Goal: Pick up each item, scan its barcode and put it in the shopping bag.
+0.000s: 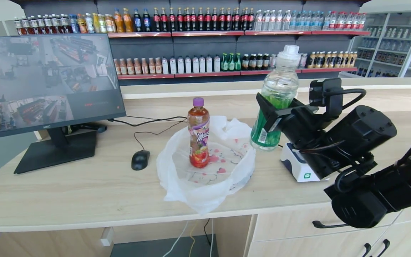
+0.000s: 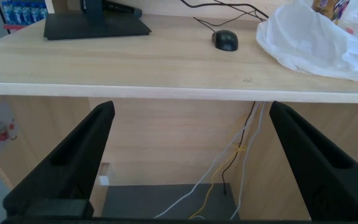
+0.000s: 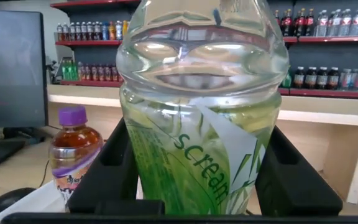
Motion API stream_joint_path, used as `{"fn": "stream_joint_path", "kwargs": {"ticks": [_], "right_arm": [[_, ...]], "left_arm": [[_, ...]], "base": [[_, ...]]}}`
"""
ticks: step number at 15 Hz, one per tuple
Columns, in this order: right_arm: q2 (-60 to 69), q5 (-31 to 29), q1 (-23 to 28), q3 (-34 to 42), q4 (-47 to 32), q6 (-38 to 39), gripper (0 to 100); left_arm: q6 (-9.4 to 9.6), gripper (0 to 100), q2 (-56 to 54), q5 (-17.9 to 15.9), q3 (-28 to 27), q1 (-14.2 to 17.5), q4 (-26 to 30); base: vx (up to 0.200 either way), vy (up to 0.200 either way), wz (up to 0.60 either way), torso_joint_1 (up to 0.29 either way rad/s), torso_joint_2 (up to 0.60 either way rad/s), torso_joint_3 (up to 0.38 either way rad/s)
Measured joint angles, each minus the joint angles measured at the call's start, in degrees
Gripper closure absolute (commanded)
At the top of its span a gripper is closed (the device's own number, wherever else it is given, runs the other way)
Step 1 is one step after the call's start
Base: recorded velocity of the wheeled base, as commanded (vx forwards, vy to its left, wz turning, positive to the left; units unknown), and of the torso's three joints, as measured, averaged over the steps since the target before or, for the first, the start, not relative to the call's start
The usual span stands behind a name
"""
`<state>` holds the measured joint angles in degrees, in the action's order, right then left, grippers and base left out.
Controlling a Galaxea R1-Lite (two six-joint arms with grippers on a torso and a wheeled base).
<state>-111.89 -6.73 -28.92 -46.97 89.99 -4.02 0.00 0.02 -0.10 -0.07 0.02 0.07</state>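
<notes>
My right gripper point(image 1: 275, 116) is shut on a clear bottle with a green label point(image 1: 278, 98), holding it upright just above the counter, right of the bag and beside the white scanner point(image 1: 296, 165). Up close, the green-label bottle point(image 3: 204, 124) sits between the black fingers point(image 3: 294, 171). A red drink bottle with a purple cap point(image 1: 198, 132) stands inside the open white shopping bag point(image 1: 205, 162); the purple-capped bottle point(image 3: 73, 152) also shows behind the held one. My left gripper point(image 2: 188, 162) hangs open below the counter's front edge, with nothing between its fingers point(image 2: 73, 165).
A monitor point(image 1: 45, 82) on a black stand occupies the counter's left end, with a black mouse point(image 1: 140, 159) and its cable between it and the bag. Drink shelves point(image 1: 205, 34) line the back wall. Drawers with black handles point(image 1: 328, 225) sit under the counter's right side.
</notes>
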Motion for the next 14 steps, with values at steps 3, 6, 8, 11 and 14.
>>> {"fn": "stream_joint_path", "kwargs": {"ticks": [3, 6, 8, 11, 14], "right_arm": [[-2.8, 0.4, -0.3, -2.8, -0.3, 0.2, 100], [-5.9, 0.5, -0.9, -5.8, -0.1, 0.4, 100], [-8.0, 0.9, -0.9, -7.6, -0.1, 0.4, 100], [-11.6, 1.3, -1.3, -11.7, -0.1, 0.4, 100], [-14.9, 1.6, -1.6, -14.1, 0.0, 0.4, 100]], "left_arm": [[0.0, 0, 0.0, 0.0, 0.0, 0.0, 0.0], [0.0, 0, 0.0, 0.0, 0.0, 0.0, 0.0], [0.0, 0, 0.0, 0.0, 0.0, 0.0, 0.0], [0.0, 0, 0.0, 0.0, 0.0, 0.0, 0.0], [0.0, 0, 0.0, 0.0, 0.0, 0.0, 0.0]], "base": [[0.0, 0.0, 0.0, 0.0, 0.0, 0.0], [0.0, 0.0, 0.0, 0.0, 0.0, 0.0], [0.0, 0.0, 0.0, 0.0, 0.0, 0.0], [0.0, 0.0, 0.0, 0.0, 0.0, 0.0], [0.0, 0.0, 0.0, 0.0, 0.0, 0.0]]}}
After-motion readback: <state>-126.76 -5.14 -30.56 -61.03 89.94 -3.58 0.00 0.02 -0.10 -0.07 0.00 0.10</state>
